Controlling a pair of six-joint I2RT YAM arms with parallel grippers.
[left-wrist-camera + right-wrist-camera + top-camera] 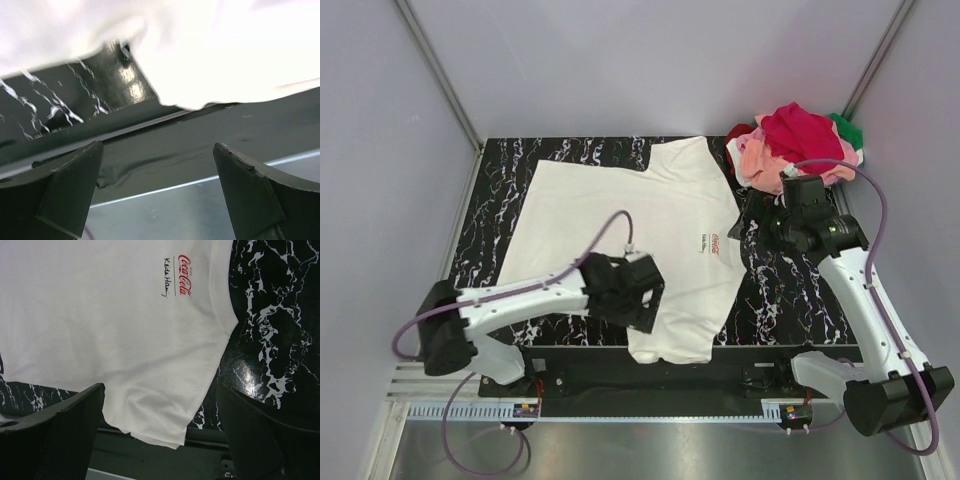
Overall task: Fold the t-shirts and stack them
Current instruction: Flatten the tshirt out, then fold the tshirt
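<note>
Ahead of the left gripper (pixel 157 150): only a blurred, washed-out hem of the white t-shirt (pixel 240 55), cut off at the top edge. Seen from above, fingertips hidden under the wrist, along with a patch of hem. Ahead of the right gripper (pixel 161 390): same shirt cropped top and left. Off to the side, seen only from above, pile of t-shirts (pixel 795 145), lower layers buried, count impossible to tell.

The spread t-shirt (pixel 620 215) is plain white, with a small red script logo (pixel 184 275) beside black handwritten lettering (pixel 167 277). The table top (pixel 495 230) is black with irregular white marble veining. The heaped t-shirts (pixel 795 145) are in solid colours: pink, magenta, dark red and green.
</note>
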